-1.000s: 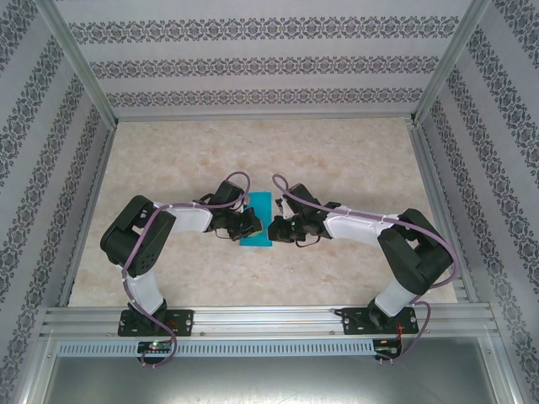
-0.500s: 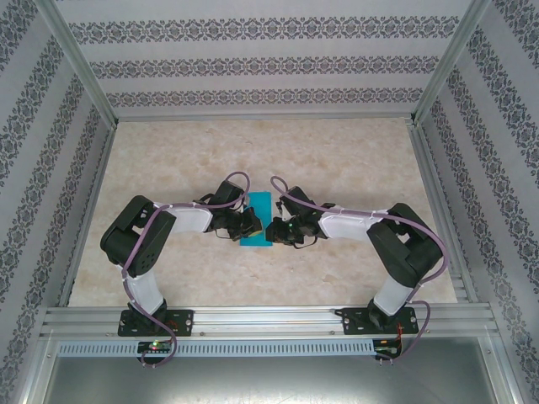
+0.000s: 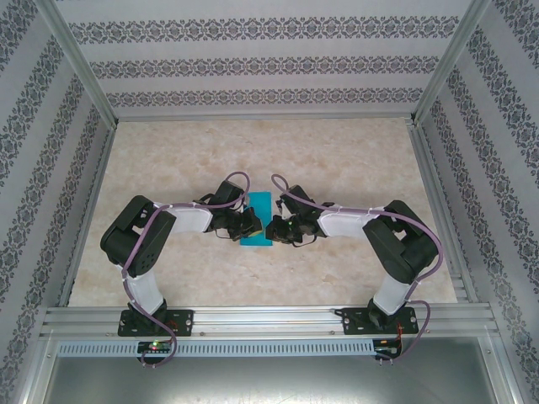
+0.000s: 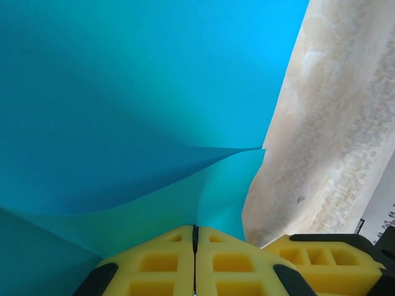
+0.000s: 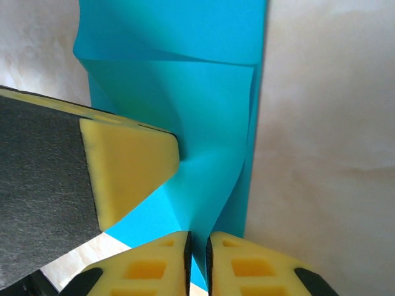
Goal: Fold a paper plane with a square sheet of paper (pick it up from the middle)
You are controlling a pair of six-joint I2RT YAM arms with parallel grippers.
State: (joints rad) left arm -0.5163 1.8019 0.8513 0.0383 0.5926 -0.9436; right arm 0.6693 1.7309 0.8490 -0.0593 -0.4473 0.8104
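Left hand clenched on paper fold; right hand grasping its edge. Uneven pull could tear it or skew the crease.

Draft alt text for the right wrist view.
The right gripper, yellow pads nearly together, pinches the near edge of a partly folded teal paper on a pale marbled table. The left gripper's finger meets the paper from the left.
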